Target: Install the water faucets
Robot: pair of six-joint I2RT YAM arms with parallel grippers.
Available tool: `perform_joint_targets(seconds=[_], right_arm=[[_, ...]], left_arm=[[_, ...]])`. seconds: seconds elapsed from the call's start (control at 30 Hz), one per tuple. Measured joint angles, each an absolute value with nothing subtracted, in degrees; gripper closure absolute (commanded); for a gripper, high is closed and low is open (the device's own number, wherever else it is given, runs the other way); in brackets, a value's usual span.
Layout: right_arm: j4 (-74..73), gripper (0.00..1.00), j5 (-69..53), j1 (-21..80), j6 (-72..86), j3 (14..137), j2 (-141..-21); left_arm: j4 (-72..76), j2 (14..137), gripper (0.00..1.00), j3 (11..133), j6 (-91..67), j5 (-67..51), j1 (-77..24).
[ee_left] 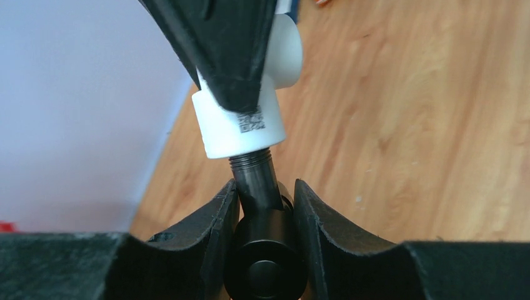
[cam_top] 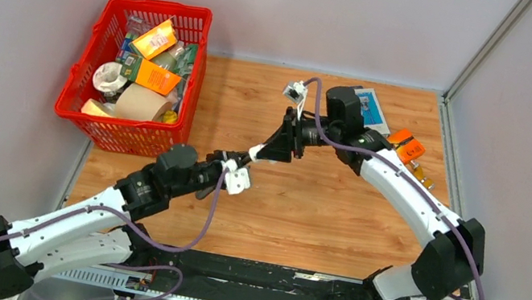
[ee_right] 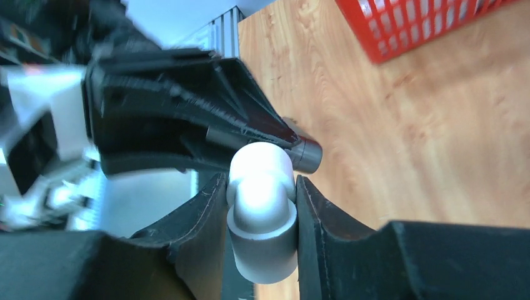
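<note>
My left gripper [ee_left: 265,206] is shut on the dark metal faucet [ee_left: 259,187]; its threaded end sits in the mouth of the white plastic elbow fitting [ee_left: 240,122]. My right gripper [ee_right: 259,206] is shut on that white elbow fitting [ee_right: 262,212], with the faucet's dark tip [ee_right: 306,153] showing just beyond. In the top view both grippers meet above the middle of the wooden table, left gripper [cam_top: 232,159], right gripper [cam_top: 263,149], with the white elbow [cam_top: 254,150] between them. Most of the faucet rod is hidden by the fingers.
A red basket [cam_top: 87,79] full of boxes and tape rolls stands at the back left. A blue-white packet [cam_top: 372,107], an orange item [cam_top: 408,148] and a small bottle [cam_top: 422,174] lie at the back right. Grey walls enclose the table.
</note>
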State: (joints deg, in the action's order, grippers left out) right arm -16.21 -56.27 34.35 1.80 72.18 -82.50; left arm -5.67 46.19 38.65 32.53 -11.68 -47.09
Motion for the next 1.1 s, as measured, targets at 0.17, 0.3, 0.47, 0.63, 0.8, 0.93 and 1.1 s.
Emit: perform_joint_targets(seconds=[0.17, 0.3, 0.47, 0.63, 0.8, 0.93, 1.1], right_arm=[[-16.88, 0.98, -52.58, 34.44, 22.46, 73.97, -88.14], [-18.22, 0.88, -50.76, 34.54, 31.27, 73.89, -90.17], [-18.33, 0.54, -49.78, 34.68, 32.60, 74.00, -88.84], [-17.91, 0.24, -48.80, 34.44, 22.39, 74.13, -83.77], [-15.88, 0.00, -47.88, 33.56, 2.94, 69.08, -70.19], [-15.29, 0.00, -47.88, 33.58, -11.79, 62.48, -58.06], [-15.66, 0.00, -48.58, 33.63, -26.44, 56.16, -48.88]], left_arm=[[5.52, 44.40, 1.00, 29.28, 42.89, 11.55, -57.95], [15.81, 48.07, 1.00, 24.01, 54.19, 27.40, -65.78], [18.13, 48.73, 1.00, 24.23, 57.39, 31.90, -68.07], [11.68, 46.26, 1.00, 28.64, 52.71, 23.27, -65.12], [4.19, 45.34, 1.00, 34.30, 45.15, 8.60, -59.92], [-1.89, 46.70, 1.00, 38.50, 38.92, -4.93, -53.89], [-8.64, 52.21, 1.00, 45.98, 30.76, -25.58, -43.68]])
